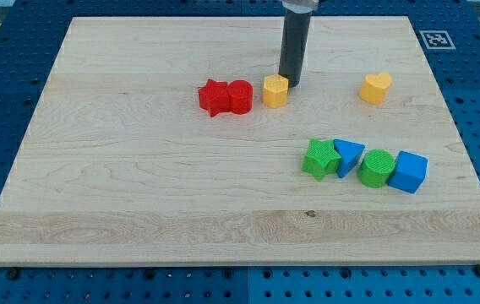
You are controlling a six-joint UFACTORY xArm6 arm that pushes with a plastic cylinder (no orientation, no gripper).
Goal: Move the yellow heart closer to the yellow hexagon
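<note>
**Yellow heart waits well to the right of your tip**

Yellow plastic heart block [376,87] sits on the wooden counter [139,186] — well apart from the yellow hexagon block [275,90]. Your end effector, a bare rod with no jaws, rests its tip [288,84] just beside the hexagon's upper right — the heart lies to the view's right.

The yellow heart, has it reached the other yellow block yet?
Not yet. The yellow heart sits apart, toward the view's right of the yellow hexagon. My tip rests right beside the hexagon, not at the heart. The whole push toward the view's left remains.
</note>
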